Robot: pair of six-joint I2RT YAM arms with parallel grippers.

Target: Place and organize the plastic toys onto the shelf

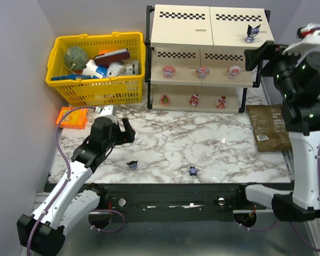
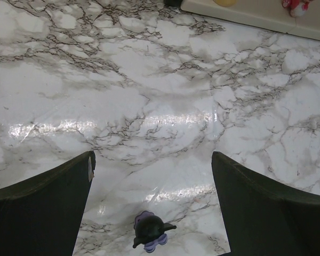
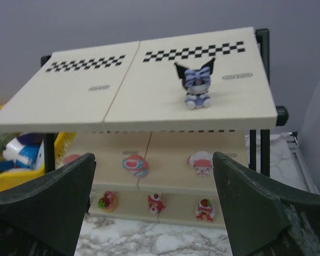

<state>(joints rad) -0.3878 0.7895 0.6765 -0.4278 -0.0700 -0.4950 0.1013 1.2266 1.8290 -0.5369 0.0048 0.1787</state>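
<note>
No legible text; small printed marks on the shelf (image 3: pixel 74 96) top and the brown pouch (image 1: pixel 269 128) too blurred.

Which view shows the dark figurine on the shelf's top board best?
Right wrist: the dark figurine stands upright atop the shelf, facing the camera, ears and face clear. Top external shows it small, near the top board's right end. Left wrist misses it.
</note>
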